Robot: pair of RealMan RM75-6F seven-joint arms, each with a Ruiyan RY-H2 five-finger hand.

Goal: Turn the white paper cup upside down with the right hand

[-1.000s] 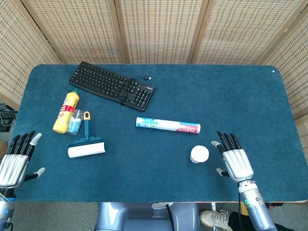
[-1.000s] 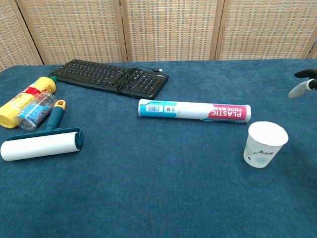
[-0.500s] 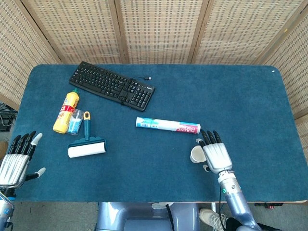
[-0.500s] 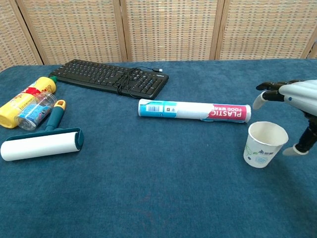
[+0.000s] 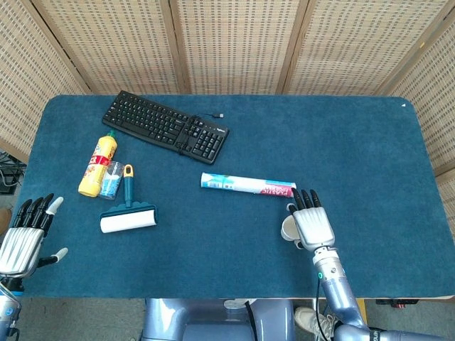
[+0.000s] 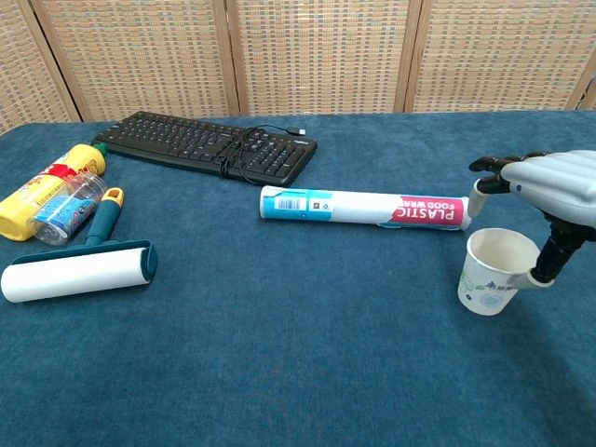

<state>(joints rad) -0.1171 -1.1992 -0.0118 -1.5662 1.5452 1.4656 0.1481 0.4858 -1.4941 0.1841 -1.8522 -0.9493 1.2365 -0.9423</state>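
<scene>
Right hand (image 5: 313, 226) hovering over the upright white paper cup (image 6: 496, 271).
We see its thumb touching the rim only in the chest view; whether it grips, we cannot tell.

right hand (image 5: 313, 226) over white paper cup (image 5: 288, 229)

Legible text is found on one item only: the white roll (image 6: 365, 207) lying just beside the white paper cup (image 6: 495, 271) bears "PLASTIC" and "FOOD WRA…" in white on its pink end, printed upside down in the chest view. The cup carries a small printed motif, wording unreadable. The yellow bottle (image 6: 44, 189) and the keyboard (image 6: 207, 145), well left of the cup, show markings too small to read.
</scene>
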